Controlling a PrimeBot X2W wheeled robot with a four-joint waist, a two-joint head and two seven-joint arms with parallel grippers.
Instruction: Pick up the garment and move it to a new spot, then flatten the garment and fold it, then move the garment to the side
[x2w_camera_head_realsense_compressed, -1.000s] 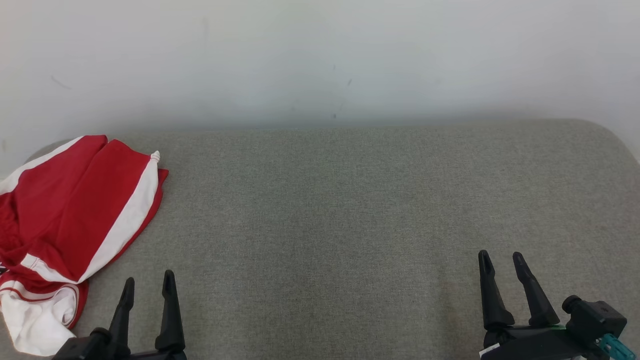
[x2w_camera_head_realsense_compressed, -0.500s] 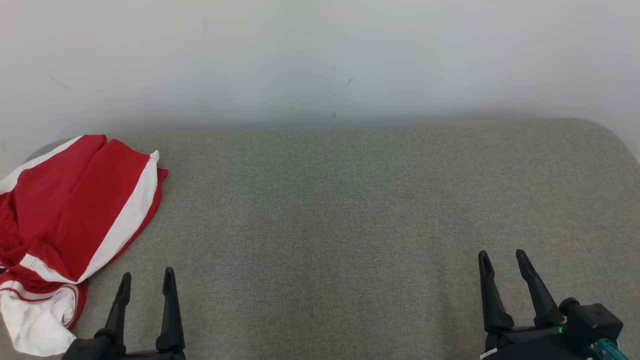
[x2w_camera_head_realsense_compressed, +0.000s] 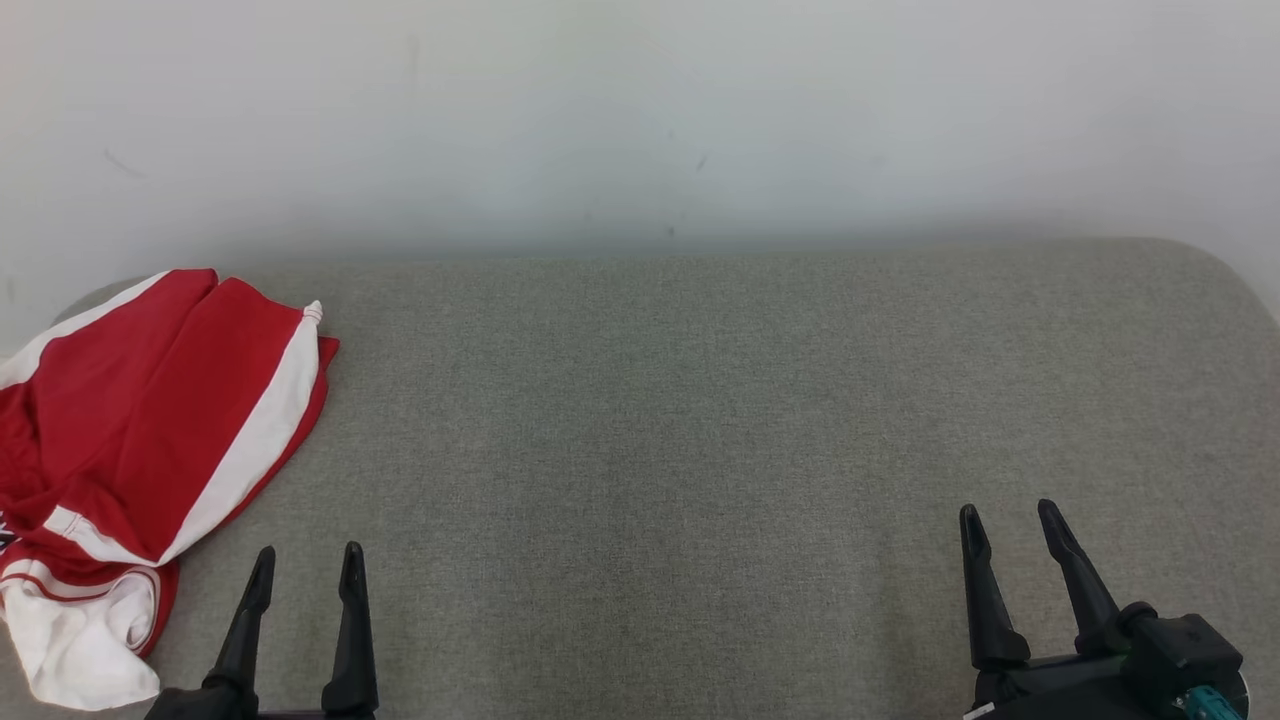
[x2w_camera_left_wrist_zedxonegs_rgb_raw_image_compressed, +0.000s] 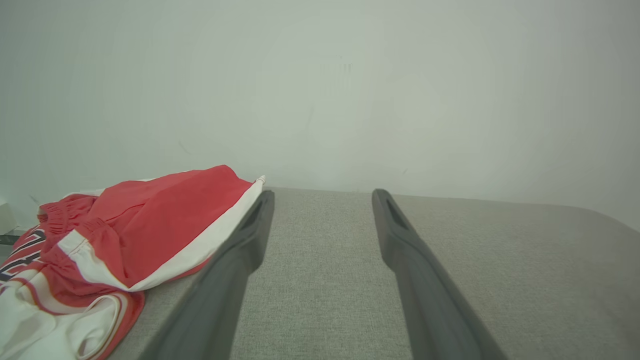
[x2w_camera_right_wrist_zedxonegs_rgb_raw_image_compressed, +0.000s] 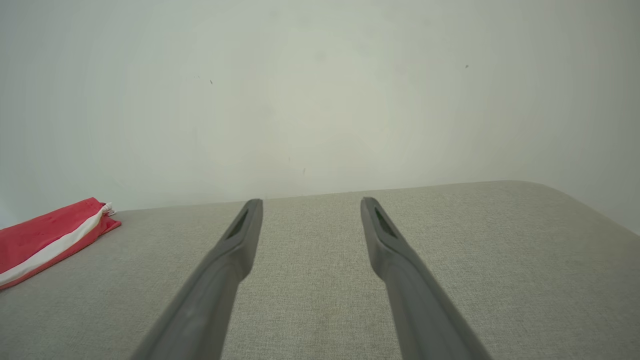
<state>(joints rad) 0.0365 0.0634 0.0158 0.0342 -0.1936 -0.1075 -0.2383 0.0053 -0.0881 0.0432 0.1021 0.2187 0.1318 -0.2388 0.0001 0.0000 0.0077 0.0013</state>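
While left tool (x2w_camera_head_realsense_compressed: 308, 552) gapes, garment (x2w_camera_head_realsense_compressed: 150, 430) beside, seemingly apart.

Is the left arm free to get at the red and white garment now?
Probably yes: the left end effector is open and empty, and nothing lies between it and the garment beside it.

The garment (x2w_camera_head_realsense_compressed: 150, 430) is soft, matt cloth in red and white, with a ribbed, gathered band. The tabletop (x2w_camera_head_realsense_compressed: 700, 450) is covered in coarse grey woven fabric, matt and slightly rough. The wall (x2w_camera_head_realsense_compressed: 640, 110) is smooth, pale and matt. The left gripper (x2w_camera_head_realsense_compressed: 307, 560) and right gripper (x2w_camera_head_realsense_compressed: 1008, 512) look like dark matt plastic, possibly rubber.
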